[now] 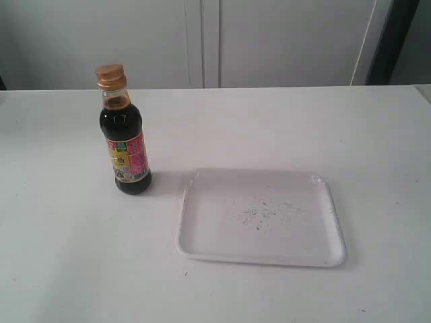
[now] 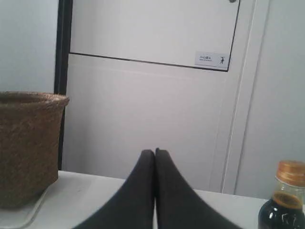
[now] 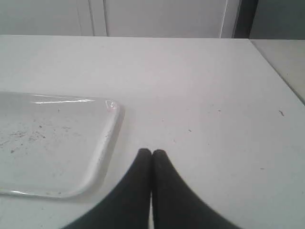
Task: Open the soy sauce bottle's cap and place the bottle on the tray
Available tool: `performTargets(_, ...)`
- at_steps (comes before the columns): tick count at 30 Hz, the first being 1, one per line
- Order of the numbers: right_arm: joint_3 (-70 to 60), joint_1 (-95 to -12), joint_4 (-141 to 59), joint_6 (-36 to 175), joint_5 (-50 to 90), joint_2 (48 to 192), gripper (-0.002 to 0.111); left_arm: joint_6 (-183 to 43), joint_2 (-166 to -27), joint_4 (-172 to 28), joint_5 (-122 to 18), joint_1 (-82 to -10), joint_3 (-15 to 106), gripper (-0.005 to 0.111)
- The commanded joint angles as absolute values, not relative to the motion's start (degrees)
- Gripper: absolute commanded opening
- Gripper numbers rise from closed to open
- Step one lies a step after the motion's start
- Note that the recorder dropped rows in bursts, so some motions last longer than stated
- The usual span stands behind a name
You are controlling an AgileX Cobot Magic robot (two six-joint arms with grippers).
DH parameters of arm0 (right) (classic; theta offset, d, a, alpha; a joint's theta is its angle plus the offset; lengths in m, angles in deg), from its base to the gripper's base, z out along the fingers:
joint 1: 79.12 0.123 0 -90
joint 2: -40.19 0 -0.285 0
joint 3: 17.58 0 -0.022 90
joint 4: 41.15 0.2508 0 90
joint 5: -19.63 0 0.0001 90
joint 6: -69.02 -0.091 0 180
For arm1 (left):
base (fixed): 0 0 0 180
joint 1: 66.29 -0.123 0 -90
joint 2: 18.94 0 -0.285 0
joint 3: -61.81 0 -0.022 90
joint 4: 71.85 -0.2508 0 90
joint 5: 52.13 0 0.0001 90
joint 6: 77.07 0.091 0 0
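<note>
The soy sauce bottle (image 1: 126, 145) stands upright on the white table, left of the tray, with its golden-orange cap (image 1: 111, 77) closed on top. The white tray (image 1: 260, 217) lies flat in the middle, with dark specks in its centre and nothing on it. Neither arm shows in the exterior view. In the left wrist view my left gripper (image 2: 155, 152) is shut with nothing in it, and the bottle (image 2: 286, 200) with its cap (image 2: 291, 172) is off to one side, apart from it. My right gripper (image 3: 151, 152) is shut and empty, above the table and well short of the tray (image 3: 102, 143).
A woven brown basket (image 2: 28, 143) stands on a clear tray at the table's end in the left wrist view. White cabinet doors (image 1: 202, 40) stand behind the table. The table's right edge (image 3: 276, 71) shows in the right wrist view.
</note>
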State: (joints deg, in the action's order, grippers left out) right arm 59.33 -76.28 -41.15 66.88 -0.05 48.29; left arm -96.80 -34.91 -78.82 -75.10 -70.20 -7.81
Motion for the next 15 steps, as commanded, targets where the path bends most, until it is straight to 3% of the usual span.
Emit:
performTargets(1, 59.6, -76.2, -41.6, 66.7, 0.2, 48.0, 0.0, -107.5, -46.1, -93.6, -81.8, -70.2, -2.1, 0.0)
performTargets(12, 59.6, -76.2, -41.6, 66.7, 0.2, 48.0, 0.0, -129.8, -80.5, -124.1, -104.9, -70.2, 14.4, 0.0)
performTargets(13, 59.6, -76.2, -41.6, 66.7, 0.2, 48.0, 0.0, -129.8, -82.2, -125.3, -106.1, -70.2, 15.3, 0.004)
performTargets(15, 59.6, -76.2, -41.6, 66.7, 0.2, 48.0, 0.0, -131.3, -86.9, -128.3, -111.3, -70.2, 17.7, 0.022)
